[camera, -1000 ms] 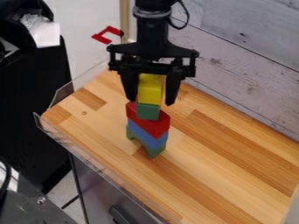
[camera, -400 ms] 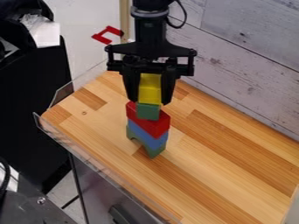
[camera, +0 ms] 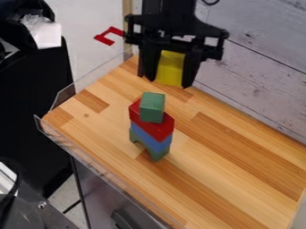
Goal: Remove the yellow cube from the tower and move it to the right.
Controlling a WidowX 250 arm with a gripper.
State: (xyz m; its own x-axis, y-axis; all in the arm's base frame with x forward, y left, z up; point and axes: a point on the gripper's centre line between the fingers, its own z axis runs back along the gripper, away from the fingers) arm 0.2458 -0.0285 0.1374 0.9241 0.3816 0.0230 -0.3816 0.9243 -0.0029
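Observation:
The black gripper hangs above the back of the wooden table, shut on the yellow cube, which is slightly tilted between its fingers. The cube is apart from the tower, above it and a little to its right. In the tower, a green block stands on top of a red block. Below them come a blue block and, at the bottom on the table, a green arch-like block.
The wooden table stretches right and forward of the tower. A whitish plank wall borders its back right side. A clear plastic rim runs along the left edge, with a red bracket-like piece beyond it.
The gripper has closed on the yellow cube, then lifted it off the top green block and carried it up and to the right. The remaining tower stands where it was.

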